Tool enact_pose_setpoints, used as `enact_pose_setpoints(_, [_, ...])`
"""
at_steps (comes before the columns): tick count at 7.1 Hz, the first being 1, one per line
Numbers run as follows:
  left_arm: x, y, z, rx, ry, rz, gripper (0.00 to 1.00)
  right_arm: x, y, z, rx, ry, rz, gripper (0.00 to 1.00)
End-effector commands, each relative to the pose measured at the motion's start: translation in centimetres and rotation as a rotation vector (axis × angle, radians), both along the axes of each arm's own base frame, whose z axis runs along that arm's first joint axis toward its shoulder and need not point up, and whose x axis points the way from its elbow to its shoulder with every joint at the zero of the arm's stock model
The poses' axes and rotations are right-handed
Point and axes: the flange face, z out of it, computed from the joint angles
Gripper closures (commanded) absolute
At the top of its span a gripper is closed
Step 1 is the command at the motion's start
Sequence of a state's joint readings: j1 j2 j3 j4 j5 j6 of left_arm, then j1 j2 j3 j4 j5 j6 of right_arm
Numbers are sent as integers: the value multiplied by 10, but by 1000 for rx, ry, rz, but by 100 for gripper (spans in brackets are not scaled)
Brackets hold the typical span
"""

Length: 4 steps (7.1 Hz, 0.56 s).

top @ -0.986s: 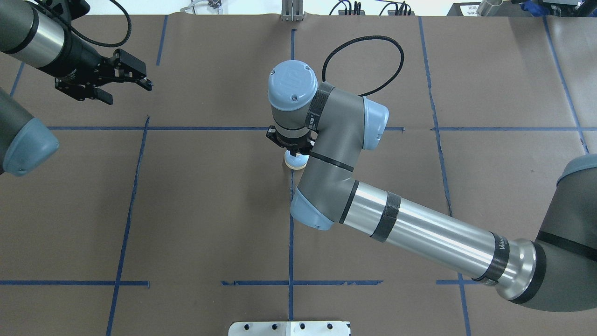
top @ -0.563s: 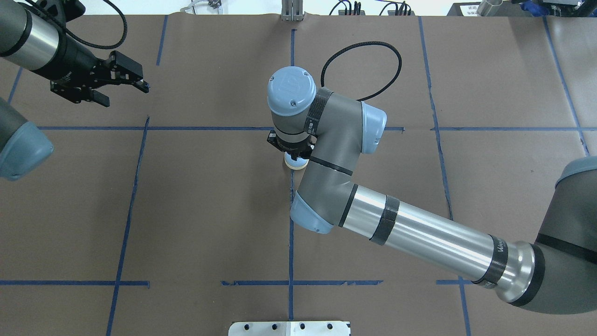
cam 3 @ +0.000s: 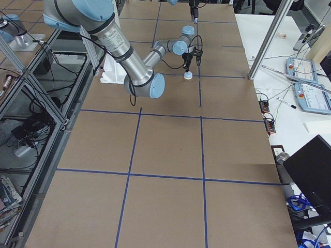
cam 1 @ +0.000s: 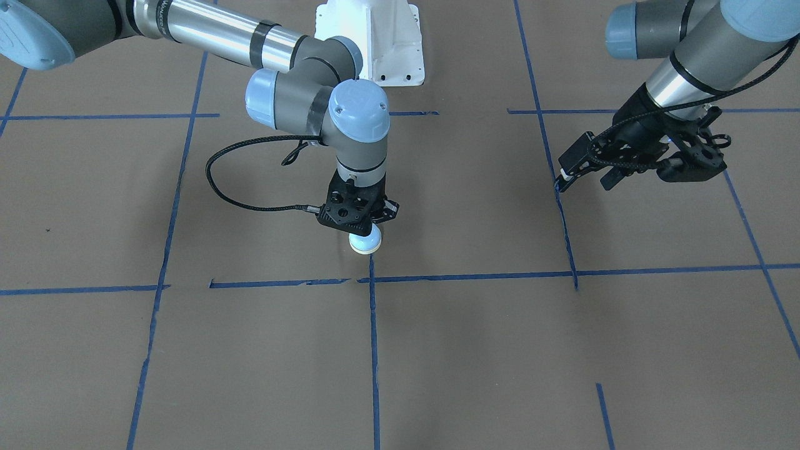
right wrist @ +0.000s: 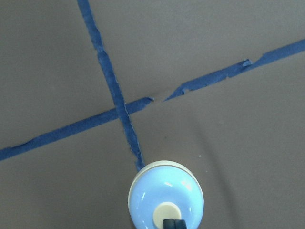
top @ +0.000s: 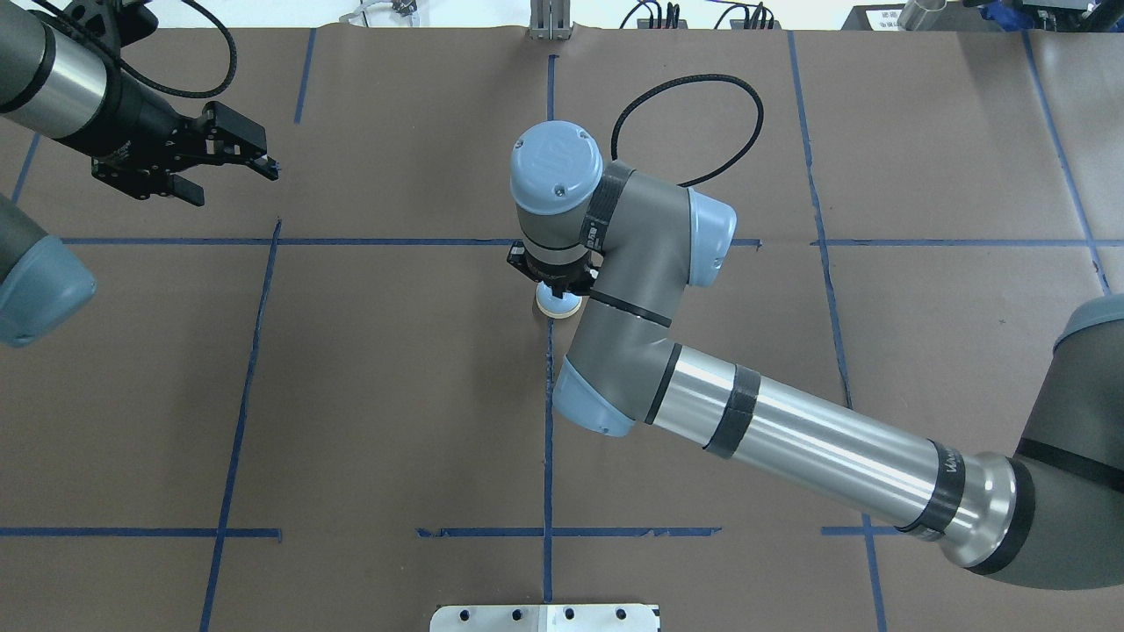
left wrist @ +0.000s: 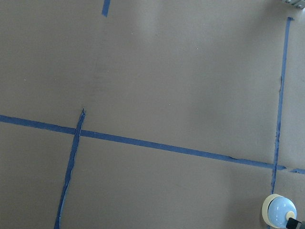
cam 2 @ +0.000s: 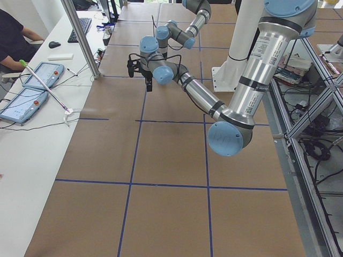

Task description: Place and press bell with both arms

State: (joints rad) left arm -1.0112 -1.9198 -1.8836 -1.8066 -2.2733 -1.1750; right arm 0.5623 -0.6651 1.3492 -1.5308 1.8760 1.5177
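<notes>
Bell (right wrist: pixel 165 195) upright on table (top: pixel 395 395), just beside centre tape cross (right wrist: pixel 121 109) | right gripper (right wrist: pixel 172 223) directly above it, jaws clenched, tips at cream button | left gripper (top: pixel 230 174) released, well apart | brown paper wide around bell, table edges far off.

The bell (right wrist: pixel 166 198) has a light-blue dome, a cream base ring and a cream button on top. It stands upright on the table (top: pixel 395 395) near its centre, on a blue tape line (right wrist: pixel 114 90). The right arm (top: pixel 790 439) reaches over the bell with its wrist vertical. The right gripper (cam 1: pixel 365 230) points straight down, fingertips together at the button. The left arm (top: pixel 53 79) is well apart from the bell. The left gripper (cam 1: pixel 584 182) is tilted above the table, jaws apart.
</notes>
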Motion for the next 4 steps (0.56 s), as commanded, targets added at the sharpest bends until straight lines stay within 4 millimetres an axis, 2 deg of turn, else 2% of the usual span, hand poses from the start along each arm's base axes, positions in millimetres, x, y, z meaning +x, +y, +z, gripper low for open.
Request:
enact_pose_setpoints(1, [1, 0, 2, -4, -3, 2, 0, 85, -1, 24, 15, -68, 34, 100])
enact_pose_setpoints(2, [3, -3, 9, -10, -12, 4, 0, 135, 3, 52, 82, -78, -25, 100])
enact_pose_setpoints(4, [-5, -1, 40, 40, -60, 51, 0, 244, -8, 121, 124, -71, -112, 98])
